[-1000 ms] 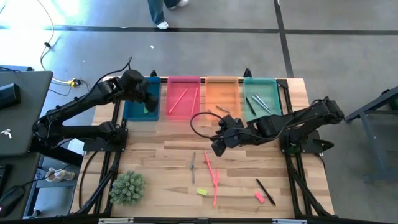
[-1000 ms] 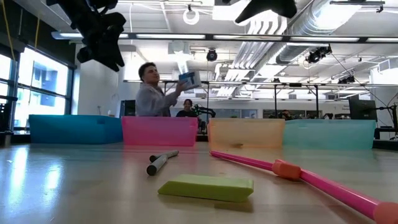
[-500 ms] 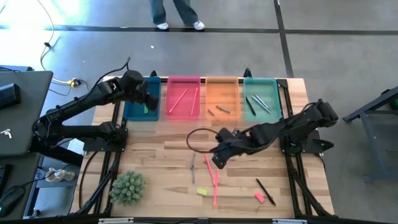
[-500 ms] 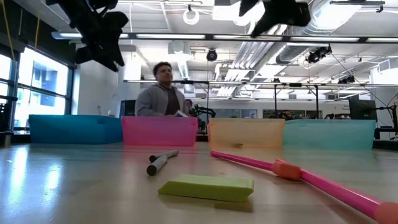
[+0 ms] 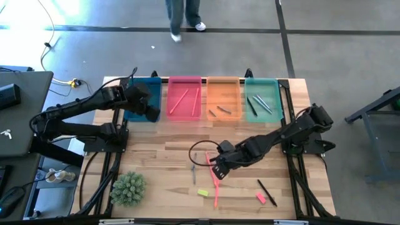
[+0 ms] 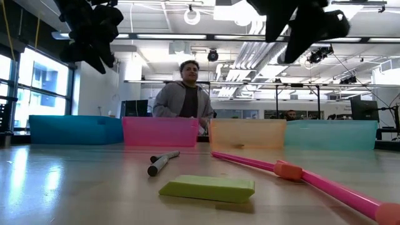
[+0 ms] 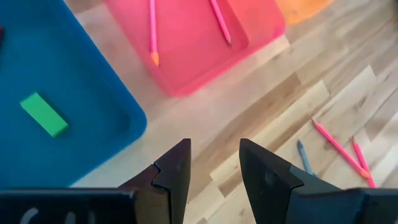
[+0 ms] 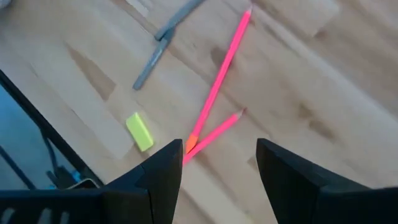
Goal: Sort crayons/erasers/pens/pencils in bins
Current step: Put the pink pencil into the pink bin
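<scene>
A grey concrete floor point(image 5: 337, 50) is stretching around the wooden table point(image 5: 169, 156), crossed by dark lines. A person point(image 6: 185, 94) in a grey hooded top is standing beyond the table. Strip lights and pale ducts point(image 6: 281, 44) are running along the ceiling, and daylight is coming through tall windows point(image 6: 37, 87). A laptop point(image 5: 15, 112) is sitting nearby.

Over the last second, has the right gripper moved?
Yes. The right gripper came away from the orange bin toward the table's near edge, now over the pink pencils.
</scene>
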`<move>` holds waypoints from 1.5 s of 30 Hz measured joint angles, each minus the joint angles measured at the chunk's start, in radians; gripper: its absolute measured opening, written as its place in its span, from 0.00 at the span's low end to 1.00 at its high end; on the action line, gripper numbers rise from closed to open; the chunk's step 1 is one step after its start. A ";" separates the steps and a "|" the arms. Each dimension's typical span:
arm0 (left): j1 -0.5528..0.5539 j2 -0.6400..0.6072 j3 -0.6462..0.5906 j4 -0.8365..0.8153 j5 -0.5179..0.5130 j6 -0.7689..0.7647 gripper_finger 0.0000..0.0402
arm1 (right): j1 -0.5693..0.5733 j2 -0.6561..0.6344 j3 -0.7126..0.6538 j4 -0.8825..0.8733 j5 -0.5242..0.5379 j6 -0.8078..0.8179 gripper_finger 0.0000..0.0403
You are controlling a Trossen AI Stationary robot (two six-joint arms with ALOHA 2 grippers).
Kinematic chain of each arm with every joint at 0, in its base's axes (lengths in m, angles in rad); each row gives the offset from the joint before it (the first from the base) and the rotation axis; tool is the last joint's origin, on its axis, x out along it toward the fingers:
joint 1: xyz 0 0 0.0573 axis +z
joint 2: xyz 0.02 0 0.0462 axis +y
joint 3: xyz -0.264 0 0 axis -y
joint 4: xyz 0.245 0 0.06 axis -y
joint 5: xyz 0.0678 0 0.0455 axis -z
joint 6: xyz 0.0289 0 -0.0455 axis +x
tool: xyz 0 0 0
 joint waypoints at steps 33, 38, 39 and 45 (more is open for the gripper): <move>-0.207 0.000 0.000 -0.010 -0.077 -0.040 0.31 | 0.084 0.233 0.000 0.278 0.035 0.248 0.49; -0.210 0.000 0.000 -0.010 -0.078 -0.040 0.31 | 0.067 0.264 0.000 0.326 0.042 0.177 0.49; -0.210 0.000 0.000 -0.010 -0.078 -0.040 0.31 | 0.065 0.272 0.000 0.323 0.035 0.174 0.49; -0.210 0.000 0.000 -0.009 -0.078 -0.040 0.31 | 0.060 0.312 0.000 0.318 0.004 0.176 0.49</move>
